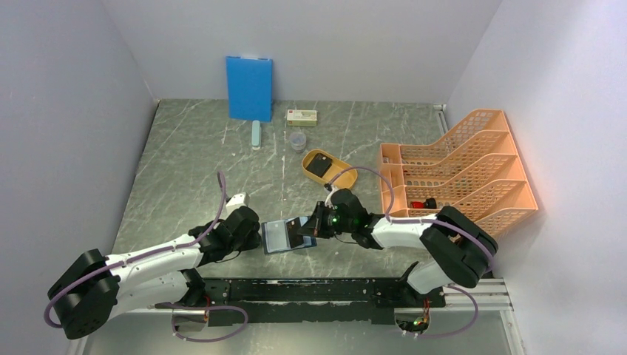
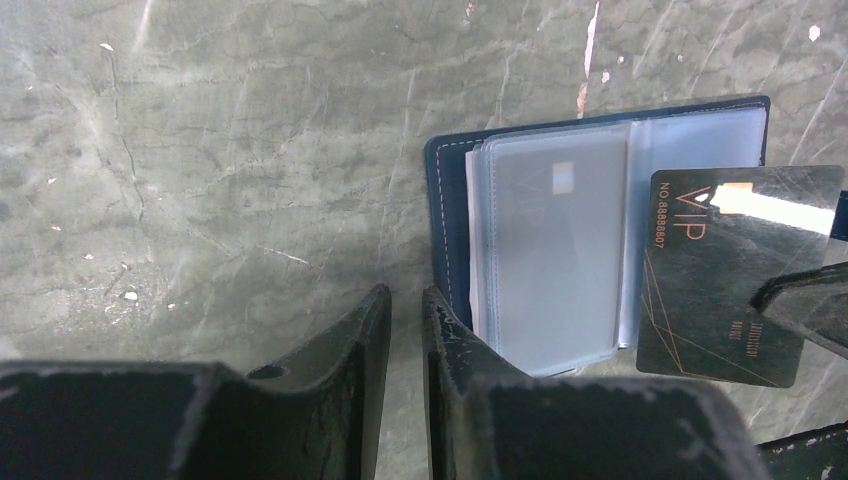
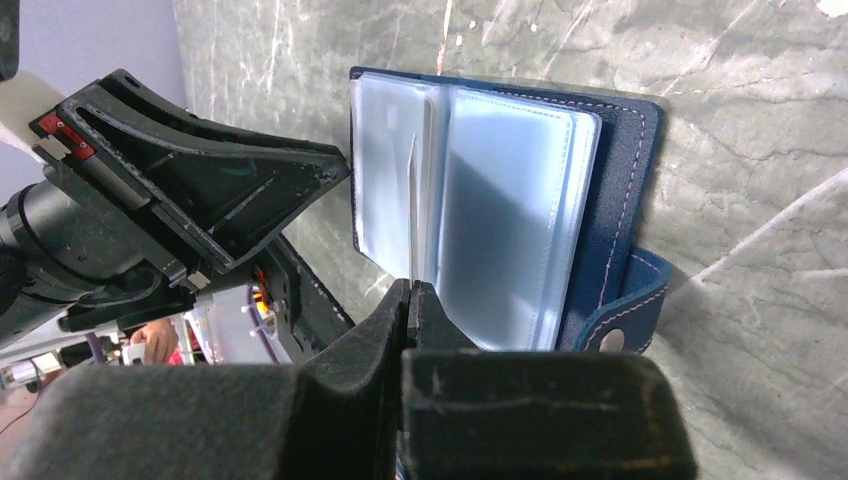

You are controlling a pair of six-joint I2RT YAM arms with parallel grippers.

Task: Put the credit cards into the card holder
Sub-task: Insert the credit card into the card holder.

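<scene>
The card holder [image 1: 275,237] lies open on the marble table, dark navy outside with clear sleeves [image 2: 550,250] and a clasp tab [image 3: 625,310]. My right gripper [image 1: 314,222] [image 3: 410,288] is shut on a black credit card marked VIP [image 2: 700,290]. The card is seen edge-on [image 3: 413,200] with its far end among the sleeves. My left gripper [image 1: 259,235] [image 2: 405,295] stands at the holder's left edge. Its jaws are a narrow gap apart with only table showing between them, and one finger [image 2: 450,330] overlaps the cover's corner. Another dark card [image 1: 319,164] lies in the yellow tray [image 1: 341,177].
An orange file rack [image 1: 458,170] stands at the right with a red item [image 1: 425,202] inside. At the back are a blue board [image 1: 249,87] against the wall, a small box [image 1: 302,116], a clear cup [image 1: 296,140] and a pale blue stick [image 1: 256,134].
</scene>
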